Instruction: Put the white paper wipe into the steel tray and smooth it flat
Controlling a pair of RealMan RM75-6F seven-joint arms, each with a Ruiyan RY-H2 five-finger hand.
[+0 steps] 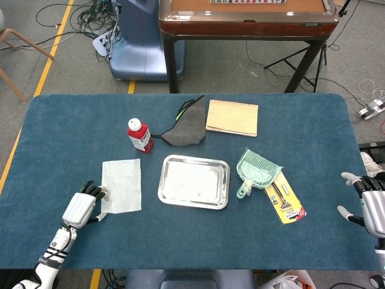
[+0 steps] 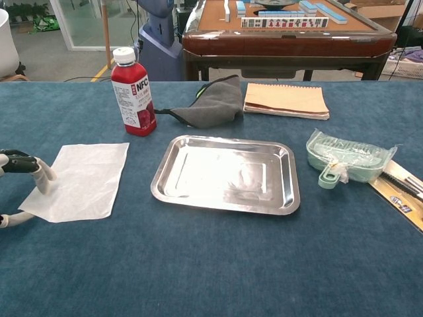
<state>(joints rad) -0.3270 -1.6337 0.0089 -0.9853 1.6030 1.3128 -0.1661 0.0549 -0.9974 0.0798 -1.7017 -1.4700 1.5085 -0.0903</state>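
The white wipe (image 1: 121, 186) lies flat on the blue table (image 1: 72, 132), to the left of the steel tray (image 1: 194, 182). It is not in the tray yet. The tray sits in the middle of the table and has nothing in it.

The left robot hand (image 1: 81, 206) is at the near left corner of the wipe. In the chest view its fingers (image 2: 41, 176) are spread a little and reach onto the edge of the wipe. It looks like one fingertip touches the paper, but the hand does not hold it yet. The right robot hand (image 1: 368, 203) is far off at the right edge of the table, with its fingers apart and nothing in it.

The wipe looks very thin, soft and light. It will likely bend and flop when it is lifted, and it could fold over on itself. It could also tear if pulled hard. A good place to take it is the near left corner or the left edge, pinched gently between thumb and finger. Because it lies so flat on the fuzzy cloth, a finger may need to push the edge up a bit first. Once in the tray, soft strokes should flatten it, as the shiny tray may let it slide.
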